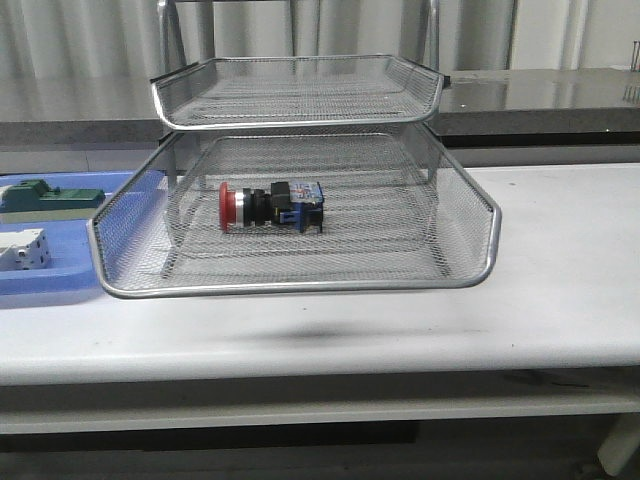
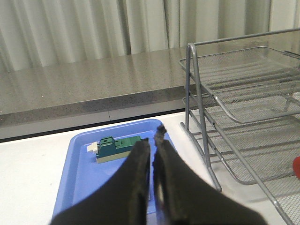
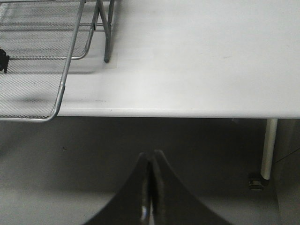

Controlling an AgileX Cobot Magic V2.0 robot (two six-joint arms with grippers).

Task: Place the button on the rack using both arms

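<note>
The button [image 1: 270, 206], with red head, black collar and blue-and-black body, lies on its side in the wire-mesh rack's [image 1: 470, 215] lower front tier, head to the left. A sliver of its red head shows in the left wrist view [image 2: 296, 166] and its black end in the right wrist view [image 3: 3, 61]. Neither arm shows in the front view. My left gripper [image 2: 152, 136] is shut and empty, above the blue tray, left of the rack [image 2: 243, 117]. My right gripper [image 3: 150, 154] is shut and empty, off the table's front edge, right of the rack [image 3: 63, 84].
A flat blue tray [image 1: 60, 285] lies left of the rack, holding a green block [image 1: 50, 197] and a white boxy part [image 1: 25, 250]. The tray [image 2: 79, 164] and green block [image 2: 117, 146] show in the left wrist view. A grey counter runs behind the white table [image 3: 197, 70].
</note>
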